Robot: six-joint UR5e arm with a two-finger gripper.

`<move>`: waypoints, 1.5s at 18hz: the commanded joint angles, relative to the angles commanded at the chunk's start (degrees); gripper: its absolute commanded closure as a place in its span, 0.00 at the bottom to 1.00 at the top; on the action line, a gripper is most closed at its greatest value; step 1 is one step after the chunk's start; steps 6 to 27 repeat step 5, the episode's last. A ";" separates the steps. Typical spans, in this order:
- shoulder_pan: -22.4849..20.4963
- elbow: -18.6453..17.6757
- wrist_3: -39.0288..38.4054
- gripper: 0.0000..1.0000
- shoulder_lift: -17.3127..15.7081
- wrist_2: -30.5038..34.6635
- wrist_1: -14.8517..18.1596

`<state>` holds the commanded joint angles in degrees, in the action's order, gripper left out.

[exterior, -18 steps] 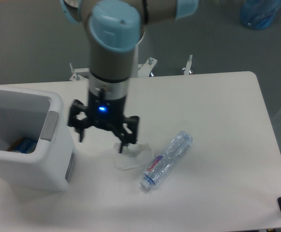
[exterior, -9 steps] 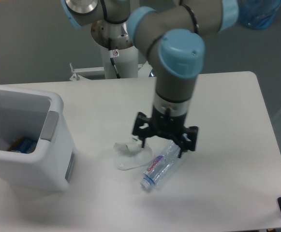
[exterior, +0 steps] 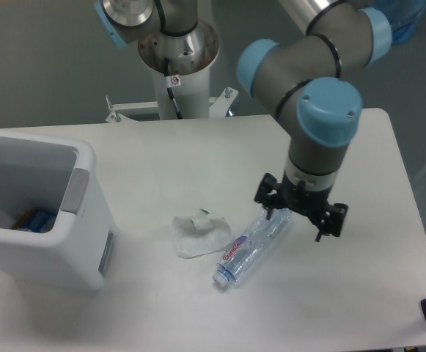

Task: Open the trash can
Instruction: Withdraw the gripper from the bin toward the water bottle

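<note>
The trash can (exterior: 40,220) stands at the left edge of the white table (exterior: 359,293), a boxy white bin with rounded corners; its top is open, the inside is visible, and something blue and orange lies at the bottom. A grey rectangular tab sits on its right-hand rim. The gripper (exterior: 300,216) hangs over the right part of the table, well apart from the bin, its two black fingers spread wide and holding nothing. It hovers well above the far end of a clear plastic bottle (exterior: 251,243), which lies on its side at a slant, cap end pointing toward the near left. The fingers do not touch the bottle. Just left of the bottle lies a crumpled white tissue (exterior: 198,235), between bottle and bin. The arm's grey links and light-blue joint caps rise toward its base at the far side of the table.
</note>
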<state>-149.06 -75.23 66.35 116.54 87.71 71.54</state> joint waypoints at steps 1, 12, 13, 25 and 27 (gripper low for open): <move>-0.09 0.00 0.62 0.00 0.00 0.88 -0.09; -0.18 -0.18 0.89 0.00 0.70 1.94 -0.09; -0.18 -0.18 0.89 0.00 0.70 1.94 -0.09; -0.18 -0.18 0.89 0.00 0.70 1.94 -0.09; -0.18 -0.18 0.89 0.00 0.70 1.94 -0.09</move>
